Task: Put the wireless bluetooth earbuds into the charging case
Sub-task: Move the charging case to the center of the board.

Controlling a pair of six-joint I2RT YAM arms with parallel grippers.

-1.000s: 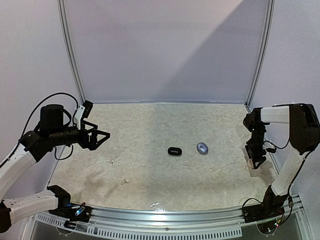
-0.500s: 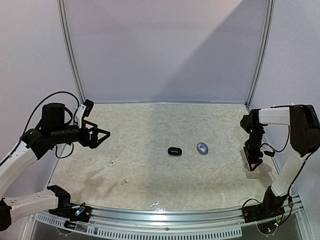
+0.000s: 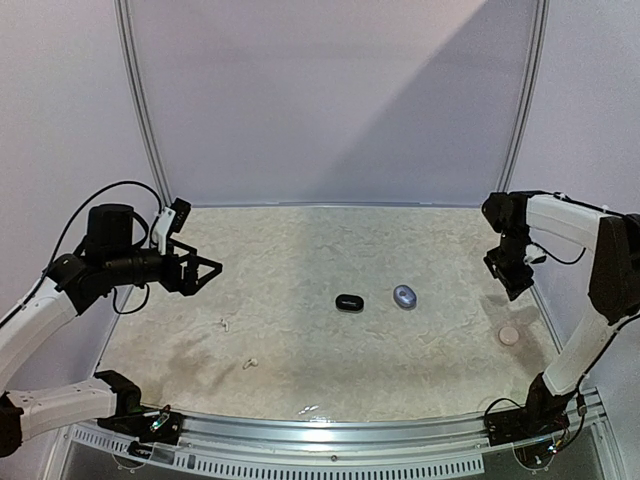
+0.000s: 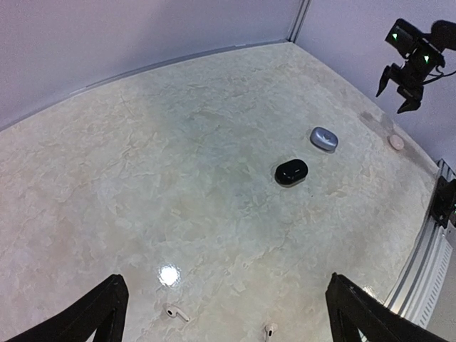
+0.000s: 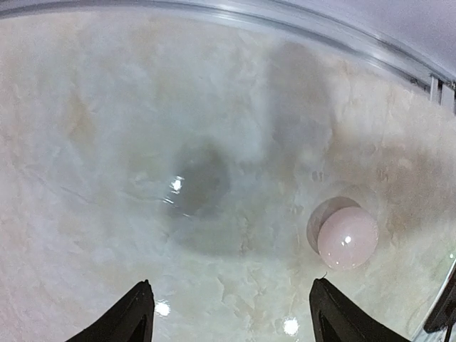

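Now the right gripper hangs higher at the right of the overhead frame than a second ago, when it stood low over the spot where a pale pink round case now lies uncovered. Its jaws stand apart with nothing between them, and in its own wrist view the pink case sits right of centre, outside the fingers. The left gripper has barely shifted at mid-left, its jaws spread fully and empty. On the mottled beige table, one white stemmed earbud and a second white stemmed earbud lie apart in the lower left. In the left wrist view the first lies with its long axis nearly level, head to the left and stem to the right. The second points its stem down toward the bottom edge. A glossy black oval case lies at centre with its long axis left to right. A silver-grey oval case lies near it, to its right. From overhead the earbuds are mere specks, what the cases contain cannot be told, and the right wrist view shows only its own fingertips.
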